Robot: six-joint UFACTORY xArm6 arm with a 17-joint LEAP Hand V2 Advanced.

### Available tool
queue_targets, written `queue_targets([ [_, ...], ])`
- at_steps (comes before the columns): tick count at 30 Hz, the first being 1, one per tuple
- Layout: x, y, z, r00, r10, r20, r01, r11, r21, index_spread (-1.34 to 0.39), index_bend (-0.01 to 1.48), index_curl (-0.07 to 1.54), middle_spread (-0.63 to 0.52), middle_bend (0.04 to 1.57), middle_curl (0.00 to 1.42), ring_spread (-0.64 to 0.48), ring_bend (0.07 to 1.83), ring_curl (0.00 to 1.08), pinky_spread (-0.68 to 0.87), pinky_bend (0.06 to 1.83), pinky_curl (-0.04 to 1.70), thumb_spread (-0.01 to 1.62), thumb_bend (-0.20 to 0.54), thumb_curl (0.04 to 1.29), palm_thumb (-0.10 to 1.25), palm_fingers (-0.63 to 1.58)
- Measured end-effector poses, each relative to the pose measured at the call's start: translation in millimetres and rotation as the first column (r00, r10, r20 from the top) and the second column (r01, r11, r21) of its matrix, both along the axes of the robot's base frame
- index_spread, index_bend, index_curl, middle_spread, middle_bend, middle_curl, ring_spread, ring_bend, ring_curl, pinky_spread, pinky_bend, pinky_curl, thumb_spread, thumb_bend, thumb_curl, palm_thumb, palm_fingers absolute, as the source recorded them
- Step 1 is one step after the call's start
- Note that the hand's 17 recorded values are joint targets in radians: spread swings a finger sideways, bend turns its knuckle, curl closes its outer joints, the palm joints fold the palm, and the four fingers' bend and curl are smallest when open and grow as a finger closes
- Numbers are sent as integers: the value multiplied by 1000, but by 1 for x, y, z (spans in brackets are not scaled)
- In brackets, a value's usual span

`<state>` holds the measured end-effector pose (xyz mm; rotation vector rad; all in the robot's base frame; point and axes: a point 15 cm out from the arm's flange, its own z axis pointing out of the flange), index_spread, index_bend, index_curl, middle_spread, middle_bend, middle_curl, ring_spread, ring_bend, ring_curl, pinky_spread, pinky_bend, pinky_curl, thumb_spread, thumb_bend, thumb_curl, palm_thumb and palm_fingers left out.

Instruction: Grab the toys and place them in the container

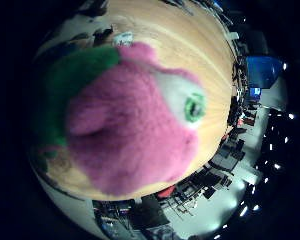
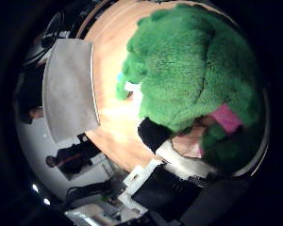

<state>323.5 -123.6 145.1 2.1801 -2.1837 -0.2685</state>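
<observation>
A plush toy (image 1: 130, 130) with a pink body, a white patch around a green eye and green fur (image 2: 188, 70) fills both palm views, close against the palm. My right hand (image 2: 172, 155) shows as black and white fingers curled against the toy's green and pink underside. The round wooden table (image 1: 190, 45) lies well below the toy. A grey fabric container (image 2: 68, 89) stands on the table near its edge, apart from the toy.
A small white and light blue object (image 2: 127, 87) lies on the table between the toy and the container. Another small white thing (image 1: 122, 37) and a dark one (image 1: 102, 34) sit near the table's rim. Chairs and room floor surround the table.
</observation>
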Motion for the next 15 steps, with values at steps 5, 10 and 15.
queue_targets([
  [5, -1, 0, -6, 1000, -19, -11, 19, 1000, 4, -449, 124, 234, -226, 360, 382, -291, 944, 275, 12, 977, 141, 957, 4, 314, 510, 431],
  [10, 13, -7, -8, 998, -38, 52, 39, 999, -19, -523, 190, 217, -394, 497, 426, -374, 1099, 329, -359, 1234, 213, 1016, 56, 348, 709, 1049],
  [15, 18, -9, -7, 997, -56, 62, 57, 998, -9, -574, 324, 313, -453, 663, 503, -369, 1103, 381, -478, 1183, 252, 1017, 72, 368, 850, 1262],
])
